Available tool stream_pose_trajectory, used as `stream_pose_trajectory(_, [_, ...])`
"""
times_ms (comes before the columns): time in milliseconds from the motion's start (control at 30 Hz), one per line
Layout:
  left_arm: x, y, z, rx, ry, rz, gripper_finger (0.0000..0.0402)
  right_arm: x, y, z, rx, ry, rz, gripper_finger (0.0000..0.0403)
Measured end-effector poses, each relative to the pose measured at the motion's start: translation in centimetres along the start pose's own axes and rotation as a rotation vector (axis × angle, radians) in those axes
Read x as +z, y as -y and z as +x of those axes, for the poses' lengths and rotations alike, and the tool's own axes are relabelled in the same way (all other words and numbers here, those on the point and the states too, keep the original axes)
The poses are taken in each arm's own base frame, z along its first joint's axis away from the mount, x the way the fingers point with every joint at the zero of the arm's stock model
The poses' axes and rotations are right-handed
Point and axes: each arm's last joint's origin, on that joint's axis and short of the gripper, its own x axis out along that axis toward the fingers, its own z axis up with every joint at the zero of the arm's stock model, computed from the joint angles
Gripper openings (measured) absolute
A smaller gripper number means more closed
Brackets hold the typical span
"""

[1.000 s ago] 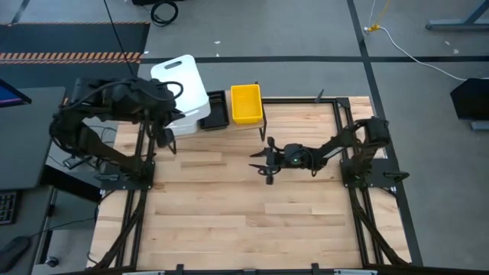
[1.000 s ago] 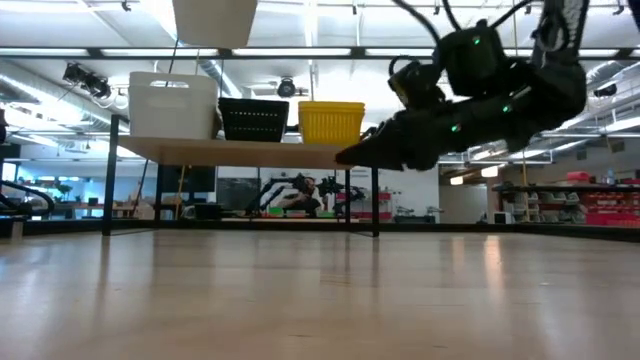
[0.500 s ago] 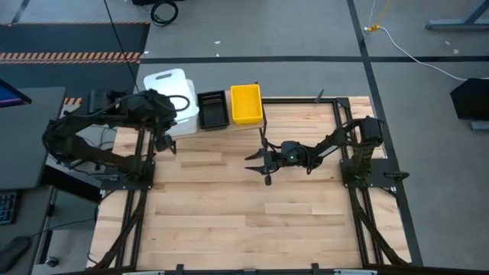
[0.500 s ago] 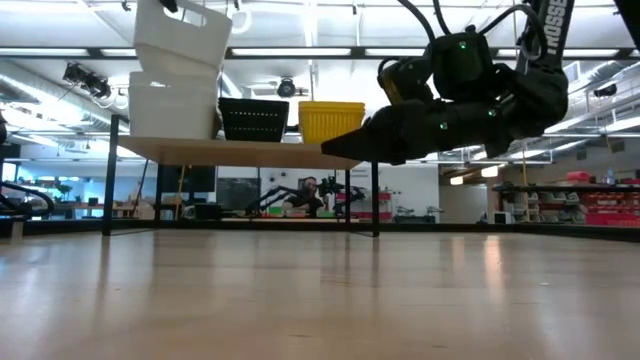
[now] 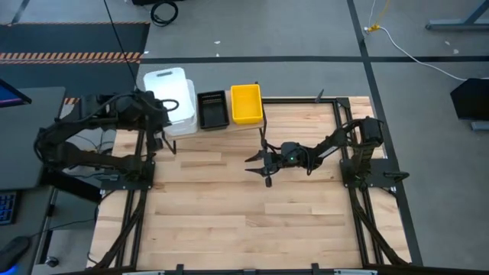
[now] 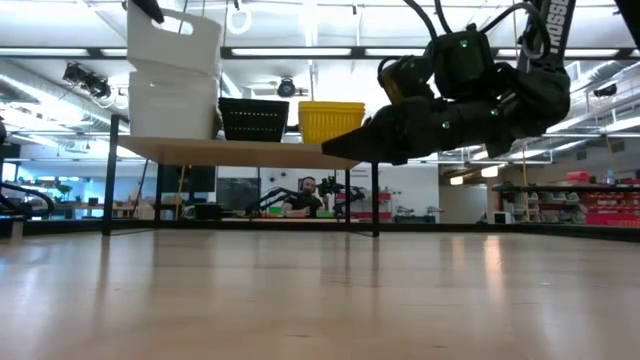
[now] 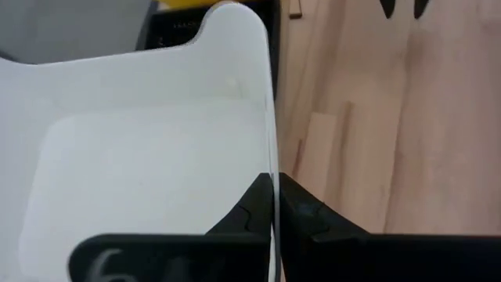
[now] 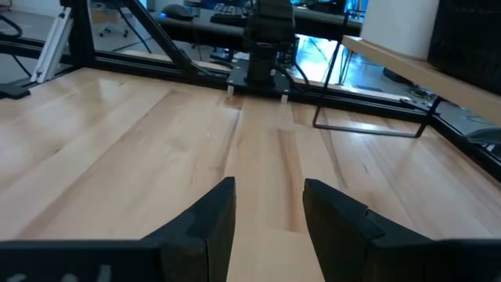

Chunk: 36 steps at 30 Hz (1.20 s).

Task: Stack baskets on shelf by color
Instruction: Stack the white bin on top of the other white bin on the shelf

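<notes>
Overhead and desk-level views of the shelf (image 6: 240,152), a light plank on thin black legs at the far edge of the slatted desk (image 5: 244,206). Three positions are occupied along it. At the left end, an upper white basket (image 6: 172,40) is held tilted at the top of a lower white basket (image 6: 172,105), not yet nested into a stack of two. In the middle stands a perforated black basket (image 6: 253,118); beside it, at the right end, a yellow basket (image 6: 331,121). From above, the yellow basket and the upper white basket show bare interiors; the black basket's interior is too dark to judge, though nothing rises above its rim.

The left gripper (image 7: 275,205) is at the upper white basket, its jaws clamped on the thin side wall, one finger inside and one outside. The left arm reaches in from the desk's left side.

The right gripper (image 8: 268,205) hangs above the middle of the desk, near the shelf's right end and apart from every basket, its jaws apart with bare wood showing between them.

Partial white lettering runs down the right arm in the desk-level view; it appears to read "TROSSEN" but is cut off. A person (image 6: 306,192) sits in the room beyond the desk.
</notes>
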Motion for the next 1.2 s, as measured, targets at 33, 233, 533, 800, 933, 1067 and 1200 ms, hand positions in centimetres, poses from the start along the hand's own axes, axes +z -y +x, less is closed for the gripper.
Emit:
stream_pose_trajectory(33, [-0.1,0.1,0.4,-0.001,0.001,0.016,0.0008,0.0,-0.1,0.0,0.002,0.0,0.0,0.0155])
stream_pose_trajectory(233, [-0.3,-0.1,1.6,0.013,0.063,0.06,0.0008,0.0,-0.6,0.1,0.019,-0.004,0.007,0.0155])
stream_pose_trajectory(533, [-0.6,-0.7,1.5,0.033,0.047,0.095,0.0008,0.0,-1.9,0.1,0.062,-0.025,0.006,0.0155])
stream_pose_trajectory(800, [-0.5,-1.4,0.2,0.082,0.108,0.138,0.0008,0.0,-2.2,0.1,0.068,-0.028,0.004,0.0155])
stream_pose_trajectory(933, [-0.7,-1.9,0.2,0.083,0.09,0.122,0.0008,0.0,-2.2,0.1,0.062,-0.029,0.004,0.0155])
stream_pose_trajectory(1067, [-1.5,-2.1,1.3,0.063,0.015,0.098,0.0008,0.0,-2.2,0.1,0.062,-0.029,0.008,0.0155])
stream_pose_trajectory(1200, [-1.6,-2.3,2.4,0.027,0.026,0.087,0.0008,0.0,-2.2,0.1,0.062,-0.029,0.011,0.0155])
